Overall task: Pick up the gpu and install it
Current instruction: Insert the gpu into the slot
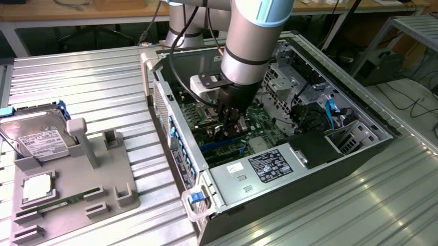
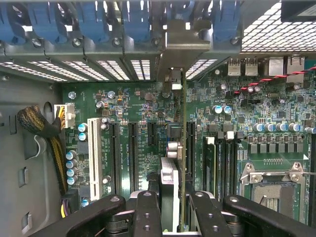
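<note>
The gpu (image 2: 183, 123) shows edge-on in the wrist view as a thin upright card between my fingers (image 2: 148, 212). Its silver bracket (image 2: 180, 47) reaches the case's rear slot row. The card stands over the green motherboard (image 2: 138, 103), along one of the long black expansion slots; whether it is seated I cannot tell. My gripper (image 2: 175, 215) is shut on the card. In the exterior view the gripper (image 1: 229, 128) is deep inside the open computer case (image 1: 356, 110), low over the board, with the dark gpu (image 1: 228, 137) under its fingers.
A grey parts holder (image 1: 102, 174) lies at the exterior view's left with a silver hard drive (image 1: 41, 138), a processor (image 1: 38, 187) and a green memory stick (image 1: 61, 200). Inside the case are the power supply (image 1: 267, 164), blue slot clips (image 2: 133, 19), a cable bundle (image 2: 42, 128) and the processor socket (image 2: 274, 190).
</note>
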`<act>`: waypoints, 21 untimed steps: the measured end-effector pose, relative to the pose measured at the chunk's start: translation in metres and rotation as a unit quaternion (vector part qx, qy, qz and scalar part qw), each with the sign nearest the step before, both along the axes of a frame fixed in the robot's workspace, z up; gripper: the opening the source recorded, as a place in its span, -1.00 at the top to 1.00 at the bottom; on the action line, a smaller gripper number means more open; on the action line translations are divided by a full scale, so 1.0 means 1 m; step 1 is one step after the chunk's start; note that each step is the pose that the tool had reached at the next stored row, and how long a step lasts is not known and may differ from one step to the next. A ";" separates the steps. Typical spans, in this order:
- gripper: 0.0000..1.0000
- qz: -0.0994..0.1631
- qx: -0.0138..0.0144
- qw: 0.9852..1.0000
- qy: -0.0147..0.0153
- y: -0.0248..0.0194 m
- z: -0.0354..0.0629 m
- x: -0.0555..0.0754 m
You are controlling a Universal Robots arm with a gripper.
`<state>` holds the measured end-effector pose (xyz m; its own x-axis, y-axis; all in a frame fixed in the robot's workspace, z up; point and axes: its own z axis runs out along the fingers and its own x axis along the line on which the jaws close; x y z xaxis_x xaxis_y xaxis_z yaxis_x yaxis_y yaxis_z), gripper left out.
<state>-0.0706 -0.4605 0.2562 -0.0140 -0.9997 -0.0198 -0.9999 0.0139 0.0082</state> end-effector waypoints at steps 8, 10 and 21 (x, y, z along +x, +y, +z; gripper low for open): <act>0.44 0.000 0.000 1.000 0.000 0.0000 -0.0018 0.000; 0.44 0.000 0.000 1.000 0.000 0.0000 -0.0026 0.000; 0.44 0.000 0.000 1.000 0.000 0.0000 -0.0058 0.000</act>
